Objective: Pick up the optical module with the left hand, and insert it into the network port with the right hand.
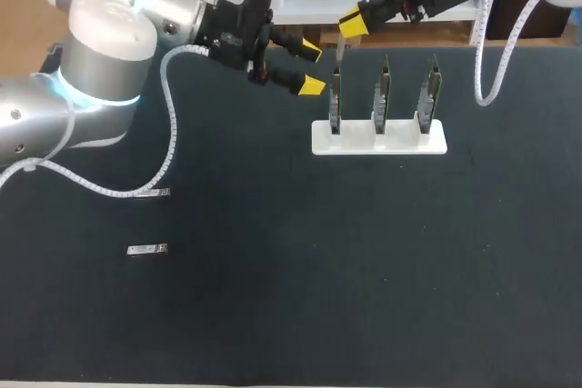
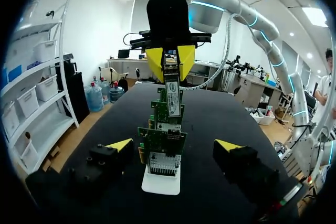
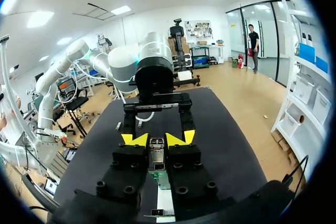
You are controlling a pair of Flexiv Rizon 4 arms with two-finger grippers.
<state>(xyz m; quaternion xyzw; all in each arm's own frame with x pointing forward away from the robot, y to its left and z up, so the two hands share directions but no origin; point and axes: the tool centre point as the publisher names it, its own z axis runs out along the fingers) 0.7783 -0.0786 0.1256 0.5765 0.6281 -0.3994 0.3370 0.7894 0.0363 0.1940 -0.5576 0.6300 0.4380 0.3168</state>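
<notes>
Two spare modules (image 1: 147,250) are lying well off on the table's left. The left gripper (image 1: 313,67) is hovering just beside the card row, jaws standing wide, carrying nothing. The right gripper (image 1: 350,22) is pinching the optical module (image 1: 338,50) between both tips, directly above the leftmost card (image 1: 335,102) in the white stand (image 1: 400,141). The insertion step seems to be in hand. The module's long axis is running upright, free end pointing down at the card's top edge. The network port itself is too small to make out. The next move is calling for a straight, plumb descent.
</notes>
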